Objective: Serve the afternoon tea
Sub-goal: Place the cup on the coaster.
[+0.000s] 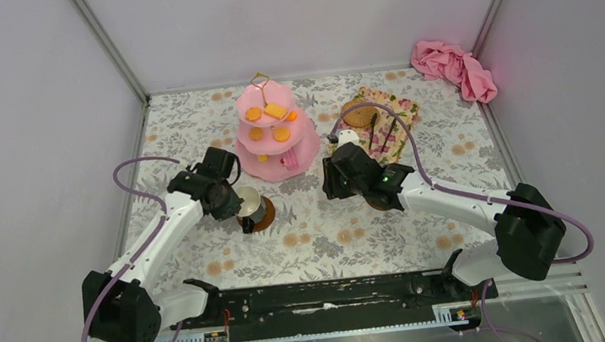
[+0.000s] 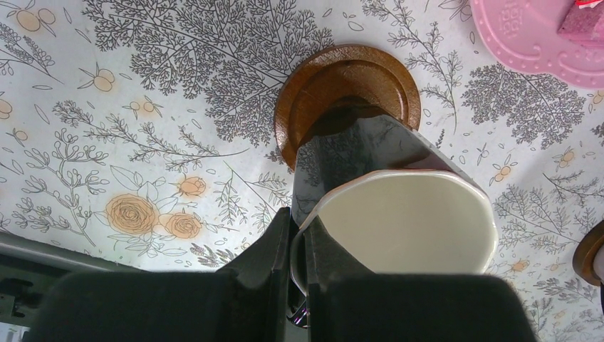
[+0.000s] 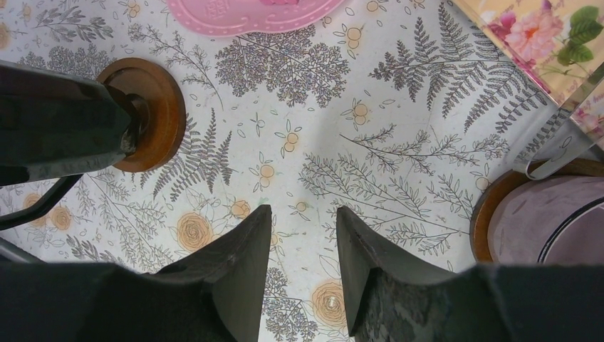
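Left wrist view: the mug (image 2: pixel 402 221), glossy, stiff ceramic that is probably slippery and breakable, is held empty and tilted over a brown saucer (image 2: pixel 342 78). The left gripper (image 2: pixel 299 263) is clamped on its rim, a sensible hold. The right gripper (image 3: pixel 303 235) hangs with jaws apart, holding nothing, near the purple mug (image 3: pixel 541 221). Biscuits (image 1: pixel 282 134) sit on the cake stand (image 1: pixel 261 168).

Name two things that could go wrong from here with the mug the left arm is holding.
1. The left fingers pinch only one side of the rim of the mug over the saucer; it might slip or tip on release.
2. The cake stand sits close by; a wide swing could knock its biscuits off.
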Robot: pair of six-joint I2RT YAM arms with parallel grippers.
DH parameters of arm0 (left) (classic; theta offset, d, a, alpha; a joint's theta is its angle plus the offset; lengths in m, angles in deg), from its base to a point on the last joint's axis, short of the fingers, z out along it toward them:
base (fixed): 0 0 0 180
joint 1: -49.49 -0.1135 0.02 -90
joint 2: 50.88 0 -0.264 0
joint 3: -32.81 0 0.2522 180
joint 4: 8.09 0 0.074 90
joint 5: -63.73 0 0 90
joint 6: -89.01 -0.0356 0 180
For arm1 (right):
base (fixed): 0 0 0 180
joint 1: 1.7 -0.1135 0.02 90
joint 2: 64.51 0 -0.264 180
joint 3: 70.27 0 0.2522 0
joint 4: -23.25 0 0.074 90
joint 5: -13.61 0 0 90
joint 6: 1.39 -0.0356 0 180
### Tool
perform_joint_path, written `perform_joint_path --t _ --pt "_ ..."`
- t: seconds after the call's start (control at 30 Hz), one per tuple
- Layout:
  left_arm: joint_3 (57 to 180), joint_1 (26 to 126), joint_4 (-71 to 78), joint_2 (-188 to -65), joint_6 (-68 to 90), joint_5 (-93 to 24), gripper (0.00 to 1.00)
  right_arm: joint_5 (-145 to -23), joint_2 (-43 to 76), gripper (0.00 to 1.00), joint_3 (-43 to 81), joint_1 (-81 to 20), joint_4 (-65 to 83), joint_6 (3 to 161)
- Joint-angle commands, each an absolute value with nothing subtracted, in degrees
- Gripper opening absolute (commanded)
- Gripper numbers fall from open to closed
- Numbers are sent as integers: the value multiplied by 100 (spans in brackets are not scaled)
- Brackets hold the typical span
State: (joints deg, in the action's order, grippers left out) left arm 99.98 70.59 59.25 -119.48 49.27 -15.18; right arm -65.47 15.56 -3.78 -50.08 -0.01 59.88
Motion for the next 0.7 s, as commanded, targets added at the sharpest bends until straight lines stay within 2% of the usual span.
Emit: perform_joint_path --t 0.0,0.67 --pt "10036 7006 5454 -11939 4836 -1578 0 -6618 1371 46 -329 -5070 217 6058" --pt "10130 6931 5507 -12189 4761 -1610 0 -6738 1422 46 -334 -5073 293 6071"
